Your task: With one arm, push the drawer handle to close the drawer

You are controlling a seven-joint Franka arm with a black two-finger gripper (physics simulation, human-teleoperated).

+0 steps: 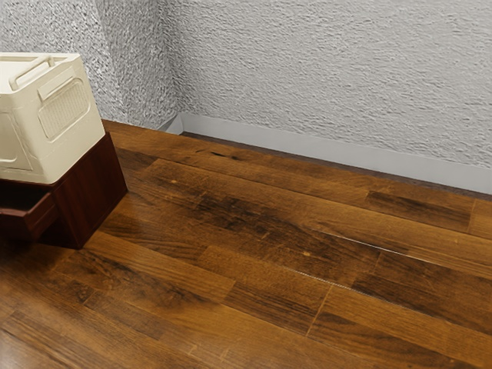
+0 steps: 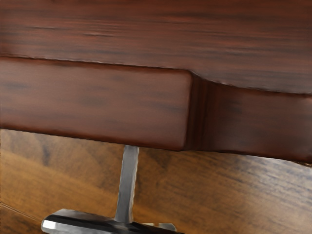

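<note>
Close to your hand's camera, you have red-brown wood (image 2: 92,102) with a rounded corner, and another piece of the same wood carries on beside it. The silver handle (image 2: 126,180) sticks out past the edge of that wood — a thin flat post with a shiny bar across its end. You can see the brown worktop under it, on both sides of the post. You can't tell if your tool is apart or together, or if it is touching the handle.

Now look from the side. The front of the worktop (image 1: 231,323) is made of long wood boards, some light and some dark. At the exterior view's left, the drawer (image 1: 31,219) is part of the way out, so you can see a bit of its dark inside. It is not closed. It belongs to a dark red box (image 1: 96,192) that stands on the worktop. A cream crate (image 1: 69,115) sits upright on top of that box — it has a bumpy patch on its side and a handle bar on top. Farther back, a pale strip (image 1: 307,142) runs along the bottom of a rough gray wall (image 1: 346,69).
</note>
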